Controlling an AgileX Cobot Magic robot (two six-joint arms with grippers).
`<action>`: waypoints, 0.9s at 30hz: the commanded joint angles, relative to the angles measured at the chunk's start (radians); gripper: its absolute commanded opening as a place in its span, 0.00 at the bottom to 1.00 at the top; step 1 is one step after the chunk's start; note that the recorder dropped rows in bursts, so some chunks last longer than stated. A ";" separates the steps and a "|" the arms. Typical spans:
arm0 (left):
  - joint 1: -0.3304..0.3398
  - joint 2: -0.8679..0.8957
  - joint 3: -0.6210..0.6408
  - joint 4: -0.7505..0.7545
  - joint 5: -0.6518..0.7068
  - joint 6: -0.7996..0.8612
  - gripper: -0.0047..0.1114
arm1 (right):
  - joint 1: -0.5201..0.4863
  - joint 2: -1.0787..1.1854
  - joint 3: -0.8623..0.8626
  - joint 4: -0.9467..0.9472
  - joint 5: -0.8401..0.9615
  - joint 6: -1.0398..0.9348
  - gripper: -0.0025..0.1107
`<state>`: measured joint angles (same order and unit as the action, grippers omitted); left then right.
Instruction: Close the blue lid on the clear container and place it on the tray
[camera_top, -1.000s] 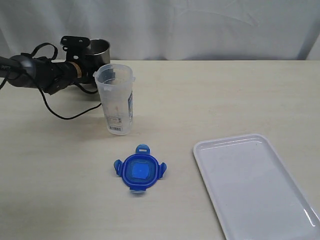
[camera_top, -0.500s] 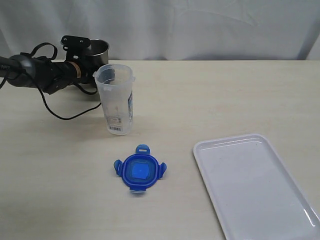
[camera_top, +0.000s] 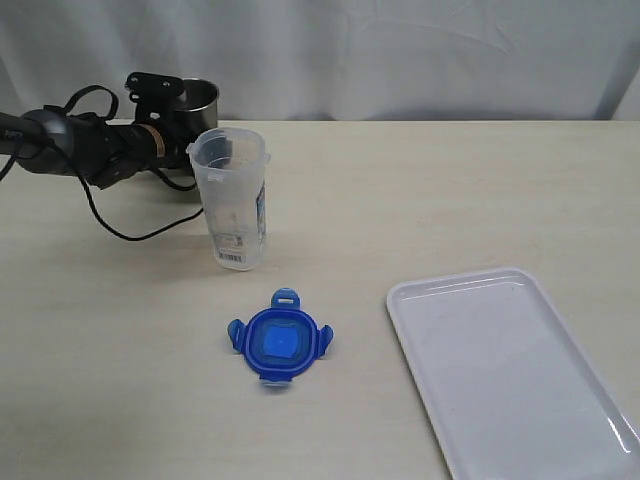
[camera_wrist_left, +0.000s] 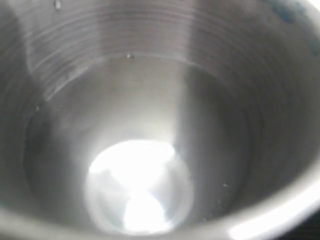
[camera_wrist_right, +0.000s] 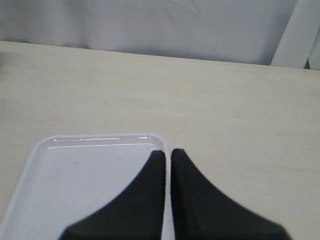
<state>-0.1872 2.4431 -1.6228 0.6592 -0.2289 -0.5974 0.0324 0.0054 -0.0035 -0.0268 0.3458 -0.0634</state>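
The blue lid lies flat on the table, near the front and left of centre. Behind it the clear container stands upright and uncovered. The white tray lies at the front right with nothing on it. My left gripper is at the steel cup at the back left. Its wrist view shows only the cup's inside, so its jaws are hidden. My right gripper is shut with nothing in it, raised on the near side of the tray. It is outside the exterior view.
A black cable from the left arm loops over the table beside the container. A white curtain closes off the back of the table.
The left gripper has opened slightly wider at the steel cup. The lid, container, tray and right gripper have stayed where they were.
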 joint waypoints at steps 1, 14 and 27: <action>-0.008 -0.012 -0.006 0.010 0.008 -0.013 0.82 | -0.006 -0.005 0.004 -0.004 -0.003 0.000 0.06; -0.003 -0.065 0.034 0.019 0.028 -0.009 0.82 | -0.006 -0.005 0.004 -0.004 -0.003 0.000 0.06; 0.043 -0.125 0.200 0.010 -0.108 -0.005 0.82 | -0.006 -0.005 0.004 -0.004 -0.003 0.000 0.06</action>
<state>-0.1519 2.3408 -1.4563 0.6770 -0.2956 -0.6038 0.0324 0.0054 -0.0035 -0.0268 0.3458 -0.0634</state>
